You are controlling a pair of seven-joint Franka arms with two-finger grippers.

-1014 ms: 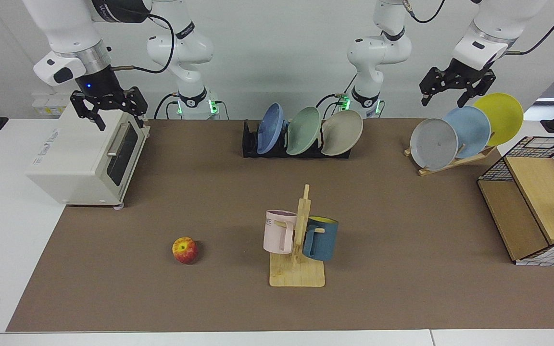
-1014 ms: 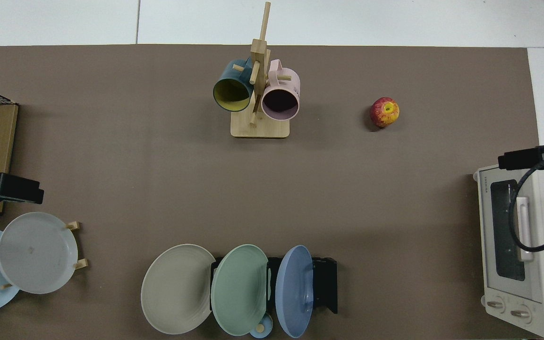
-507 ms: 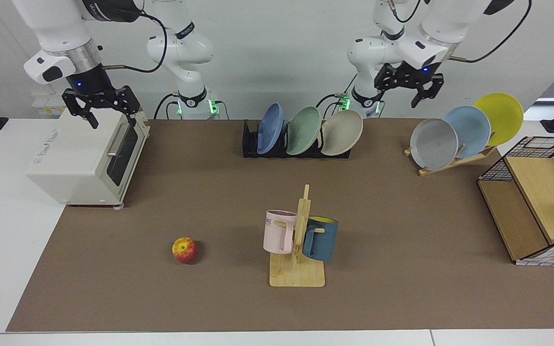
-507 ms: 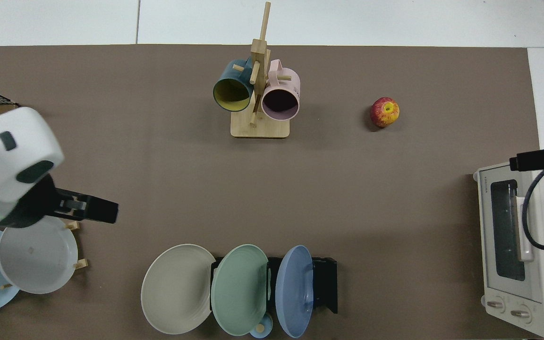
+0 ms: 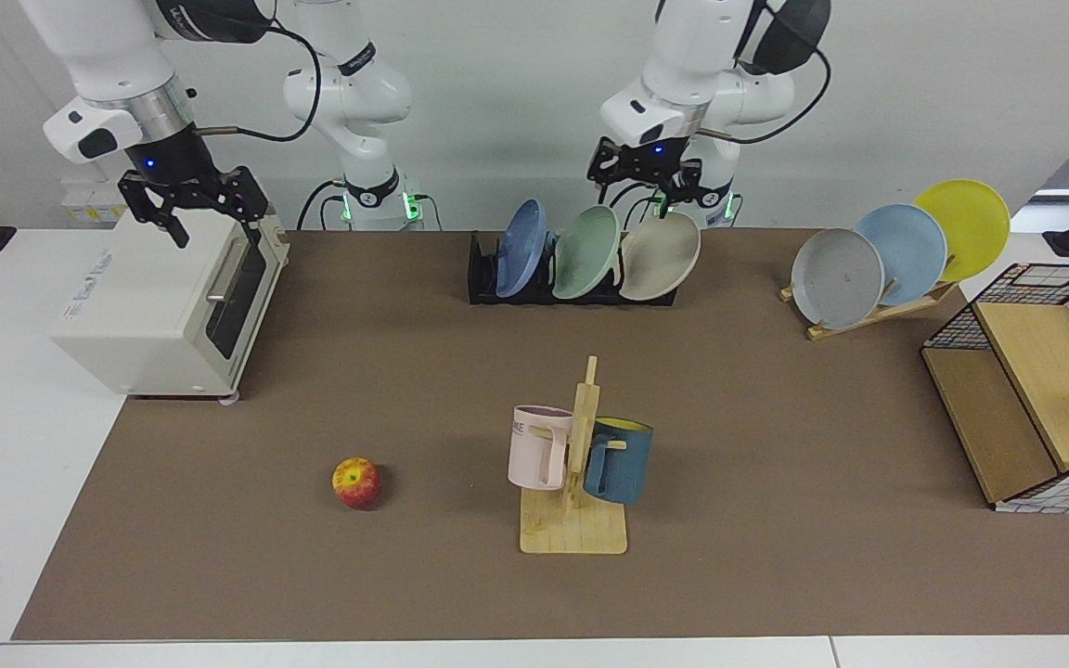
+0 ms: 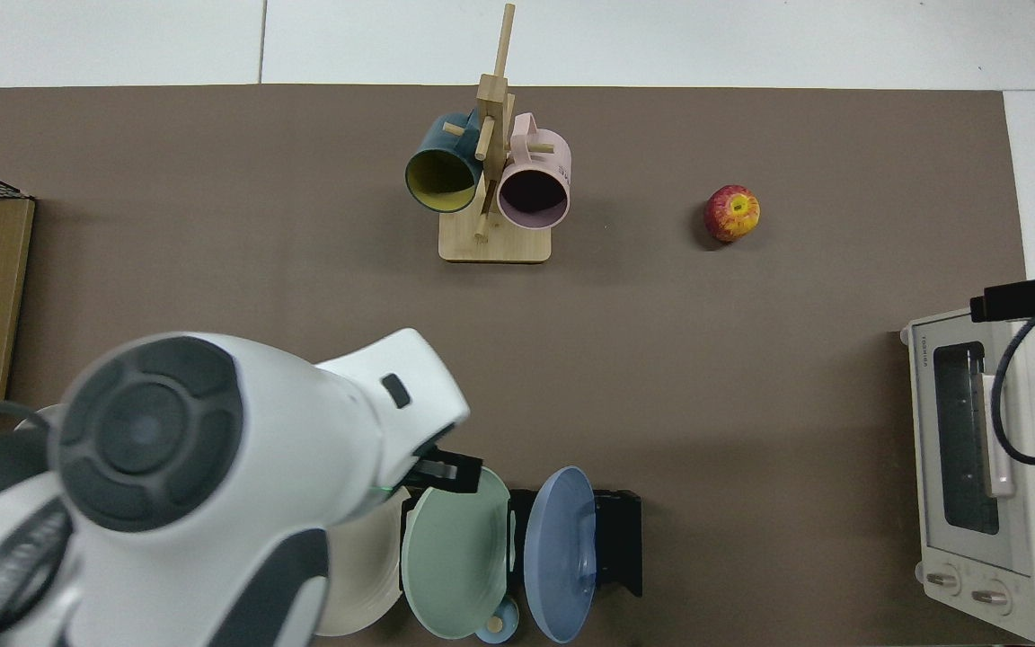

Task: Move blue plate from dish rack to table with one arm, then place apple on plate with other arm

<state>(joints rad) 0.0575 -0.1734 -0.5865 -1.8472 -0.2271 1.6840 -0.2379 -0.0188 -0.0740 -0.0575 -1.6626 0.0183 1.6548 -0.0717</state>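
Matte round blue plate (image 5: 521, 247) racked upright in slotted black dish rack (image 5: 483, 283). Left gripper (image 5: 644, 178) spread above rack; right gripper (image 5: 197, 206) spread, parked over toaster oven (image 5: 163, 301).

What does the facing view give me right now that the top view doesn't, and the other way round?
Only the facing view shows both grippers in full: the left gripper open above the beige plate and green plate, and the right gripper open over the toaster oven, where that arm waits. It also shows the wooden plate stand.

Only the top view shows the inside of the pink mug; there the left arm hides most of the beige plate.

Both show the blue plate in the dish rack and the apple on the table.
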